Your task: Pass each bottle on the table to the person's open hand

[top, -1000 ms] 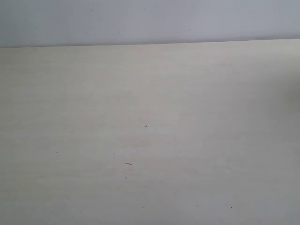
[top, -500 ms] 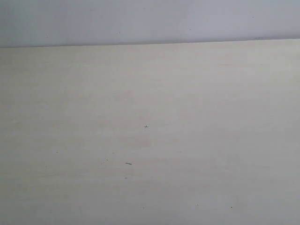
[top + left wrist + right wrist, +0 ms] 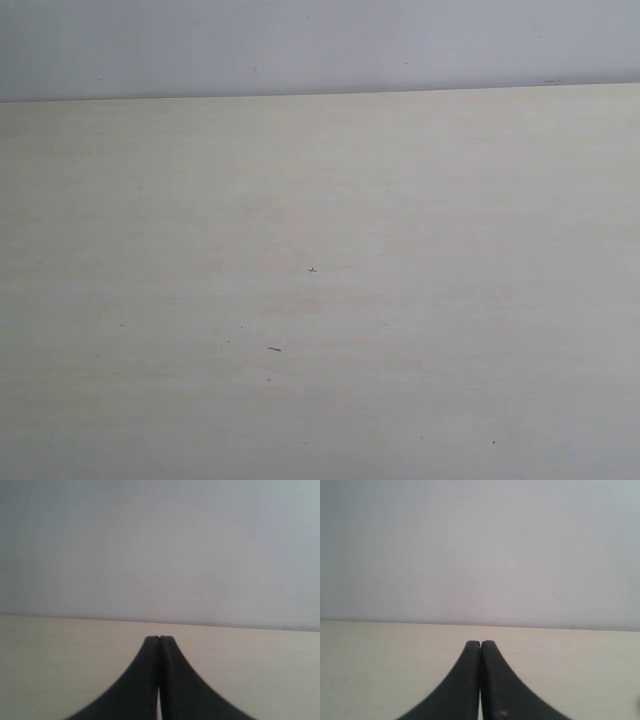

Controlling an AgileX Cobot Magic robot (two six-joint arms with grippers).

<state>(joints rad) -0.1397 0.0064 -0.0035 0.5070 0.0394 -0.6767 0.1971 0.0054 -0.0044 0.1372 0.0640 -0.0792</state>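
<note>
The worktop (image 3: 320, 300) fills most of the exterior view, a pale beige surface with faint wood grain that runs back to a plain grey-white wall (image 3: 320, 45). A tiny dark speck (image 3: 312, 269) lies near the middle of it, and a short dark mark (image 3: 274, 348) sits a little nearer the camera and to the left, with a few fainter dots scattered around. Neither arm reaches into this view. The left wrist view shows the left jaws closed. Their two black, curved fingers are pressed together along a thin seam with nothing between them. Their tips point toward the line where the worktop meets the wall and end just short of it in the picture. The right wrist view shows the right jaws the same way, closed on nothing, tips side by side and pointing at the same far edge, with a small orange fleck low on one finger. Neither pair touches the worktop. None of the three views takes in the bottles or the open hand, so where they lie relative to either pair of jaws cannot be told.
</note>
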